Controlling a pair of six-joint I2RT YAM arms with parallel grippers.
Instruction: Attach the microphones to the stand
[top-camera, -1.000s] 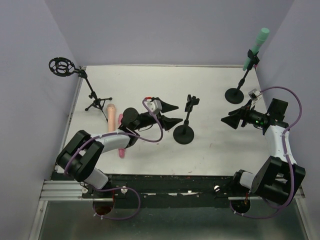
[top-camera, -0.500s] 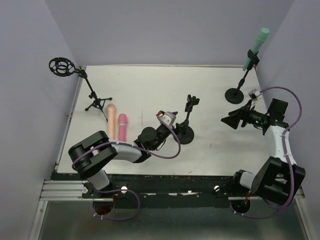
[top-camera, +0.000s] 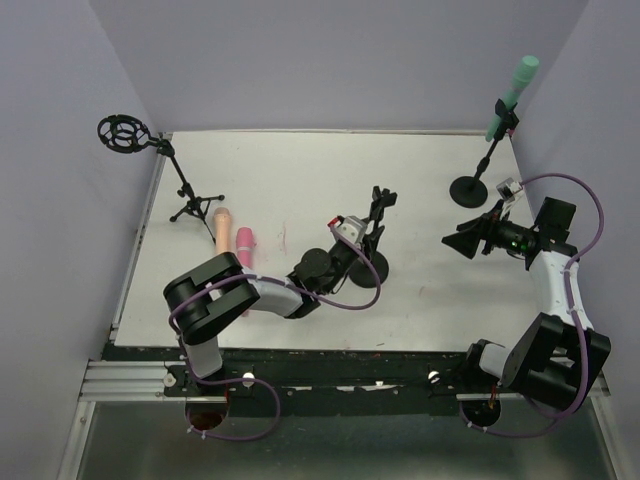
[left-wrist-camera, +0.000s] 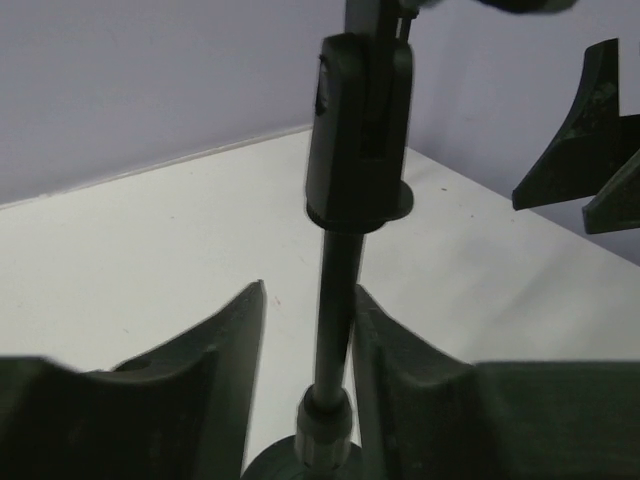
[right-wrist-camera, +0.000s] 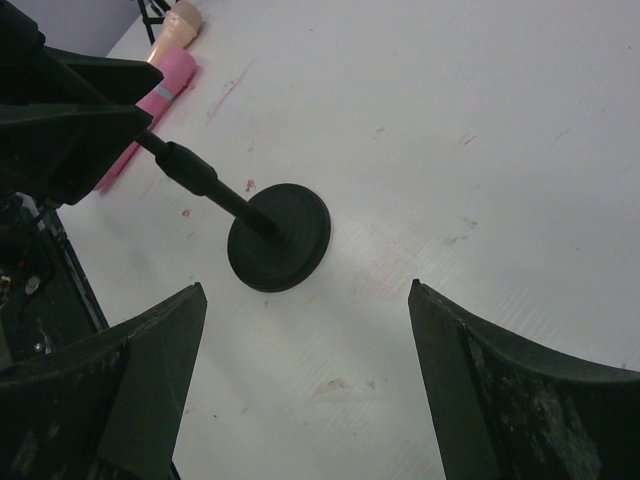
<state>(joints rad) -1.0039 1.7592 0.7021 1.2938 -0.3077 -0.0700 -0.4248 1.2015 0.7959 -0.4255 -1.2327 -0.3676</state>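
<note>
A black round-based stand (top-camera: 366, 270) with an empty clip (top-camera: 378, 204) stands mid-table. My left gripper (top-camera: 360, 243) is open around its pole (left-wrist-camera: 337, 300); the pole touches the right finger, with a gap to the left finger. The clip (left-wrist-camera: 360, 120) rises above the jaws. The pink microphone (top-camera: 243, 242) and the peach microphone (top-camera: 221, 229) lie side by side on the table to the left. The mint green microphone (top-camera: 511, 96) sits in the far-right stand (top-camera: 470, 187). My right gripper (top-camera: 468, 240) is open and empty, facing the middle stand's base (right-wrist-camera: 278, 236).
A tripod stand with a round black shock mount (top-camera: 124, 134) stands at the far left corner. Purple walls close the table on three sides. The right wrist view shows the pink microphone (right-wrist-camera: 160, 95) and peach microphone (right-wrist-camera: 180, 18) beyond the left gripper.
</note>
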